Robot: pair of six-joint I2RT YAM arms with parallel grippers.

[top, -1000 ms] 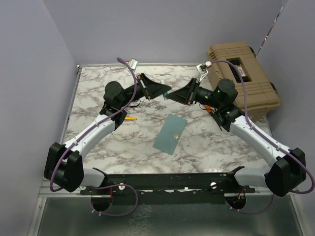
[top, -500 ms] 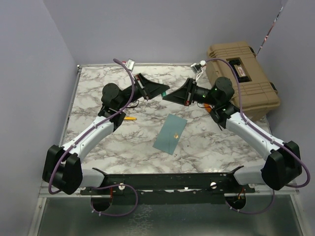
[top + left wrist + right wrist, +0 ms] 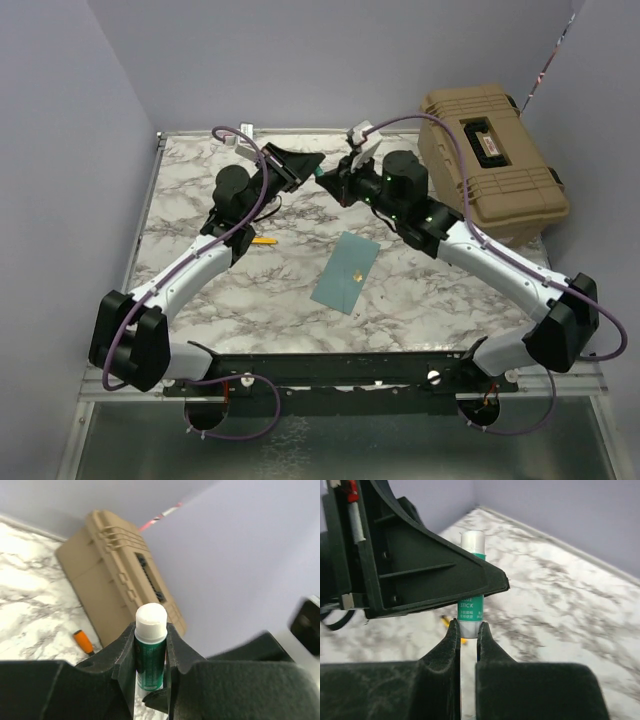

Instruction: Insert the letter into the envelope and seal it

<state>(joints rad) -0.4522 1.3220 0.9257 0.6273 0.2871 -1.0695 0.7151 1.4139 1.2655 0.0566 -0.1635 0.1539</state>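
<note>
The teal-blue envelope [image 3: 345, 272] lies flat mid-table with a small gold sticker [image 3: 358, 271] on it. The cream letter is not in view. My left gripper [image 3: 313, 170] and right gripper [image 3: 326, 180] meet tip to tip in the air above the back of the table. My left gripper holds one green glue stick with white ends. In the left wrist view, my left gripper [image 3: 150, 630] is shut on the glue stick's green body [image 3: 150, 655]. In the right wrist view, my right gripper [image 3: 468, 627] is shut at the glue stick's lower white end [image 3: 471, 611], just below the left gripper [image 3: 420, 575].
A tan hard case [image 3: 490, 160] stands at the back right, and also shows in the left wrist view [image 3: 115, 570]. A small orange object [image 3: 264, 241] lies on the marble left of the envelope. Purple walls close in the left, back and right.
Both grippers have moved left and toward the back with the glue stick between them. The right arm has stretched further left and its wrist has turned.
</note>
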